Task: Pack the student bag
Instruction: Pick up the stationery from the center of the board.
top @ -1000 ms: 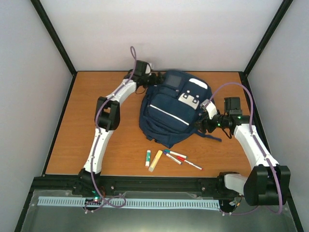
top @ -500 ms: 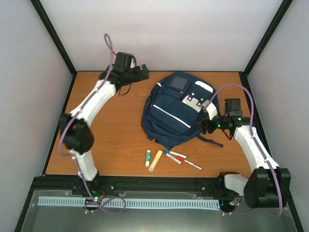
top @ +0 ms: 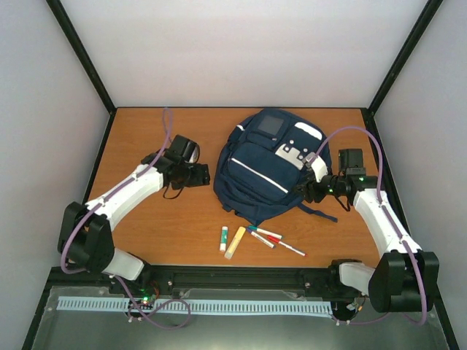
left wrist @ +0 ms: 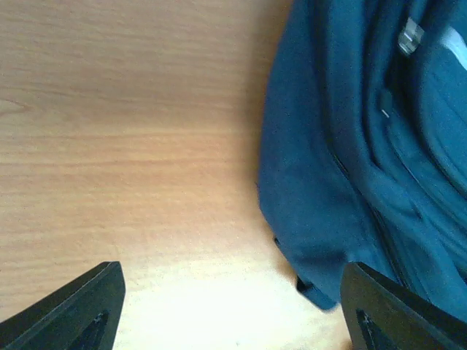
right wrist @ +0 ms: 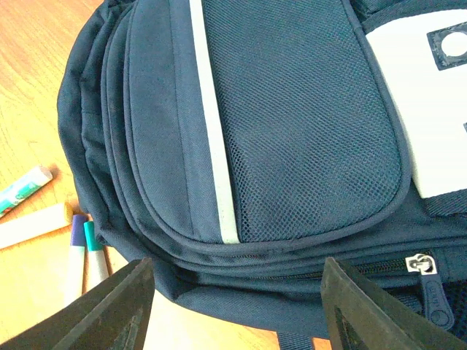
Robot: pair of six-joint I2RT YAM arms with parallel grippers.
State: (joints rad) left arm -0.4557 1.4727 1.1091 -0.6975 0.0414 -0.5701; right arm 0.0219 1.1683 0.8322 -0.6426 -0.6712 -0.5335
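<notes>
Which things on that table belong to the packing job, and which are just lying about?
Belong to the job: student bag; probably, as things to pack, the glue stick, yellow marker and capped pens beside it.

Just lying about: slotted white strip in front of the table.

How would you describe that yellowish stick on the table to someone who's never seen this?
Find the large navy-blue fabric backpack in the middle of the orange-brown wooden table. A small row of pens lies loose just off its near edge; the pale yellow stick is second from the left, the only yellow one there.
</notes>
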